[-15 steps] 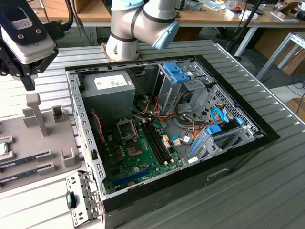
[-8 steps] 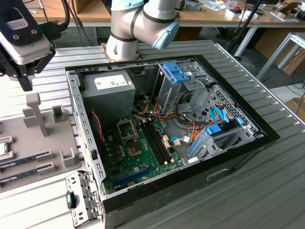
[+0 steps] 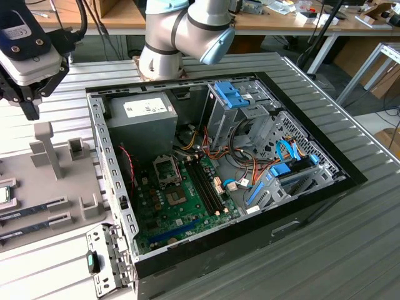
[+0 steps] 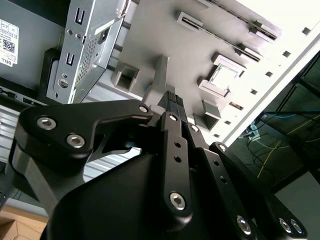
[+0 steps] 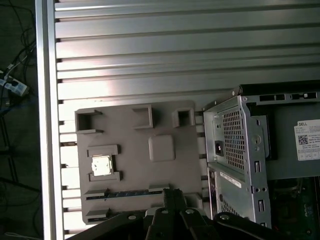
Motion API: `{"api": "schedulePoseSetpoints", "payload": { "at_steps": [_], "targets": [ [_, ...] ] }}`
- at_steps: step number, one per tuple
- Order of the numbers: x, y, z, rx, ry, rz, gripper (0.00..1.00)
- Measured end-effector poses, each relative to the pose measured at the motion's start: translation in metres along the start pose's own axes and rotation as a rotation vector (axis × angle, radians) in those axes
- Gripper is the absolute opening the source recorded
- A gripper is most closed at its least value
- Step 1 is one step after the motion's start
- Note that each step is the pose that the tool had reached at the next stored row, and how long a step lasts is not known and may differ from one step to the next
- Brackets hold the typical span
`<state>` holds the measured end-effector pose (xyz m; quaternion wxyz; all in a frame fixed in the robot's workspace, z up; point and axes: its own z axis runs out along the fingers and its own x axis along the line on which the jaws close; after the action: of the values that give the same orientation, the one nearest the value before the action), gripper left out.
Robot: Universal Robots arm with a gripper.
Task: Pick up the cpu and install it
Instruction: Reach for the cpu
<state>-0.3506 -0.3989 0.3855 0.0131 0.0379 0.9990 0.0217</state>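
You were still pre-pick: claw (image 5: 172,194) closed on nothing, cpu (image 5: 101,166) well clear of it, so grabbing needed jaws opened.

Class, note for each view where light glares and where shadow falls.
First wrist view: the cpu glares bright in its tray; second wrist view: the table washes out along its edge; exterior view: the table glares at the left, the computer case shaded inside.
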Motion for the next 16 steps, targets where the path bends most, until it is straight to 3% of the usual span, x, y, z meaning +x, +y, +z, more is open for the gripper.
{"api": "schedulePoseSetpoints", "payload": {
  "at_steps": [16],
  "targets": [
    [0.0096,-0.0007,0.0007,0.0,0.0,0.0,0.11]
  ]
}}
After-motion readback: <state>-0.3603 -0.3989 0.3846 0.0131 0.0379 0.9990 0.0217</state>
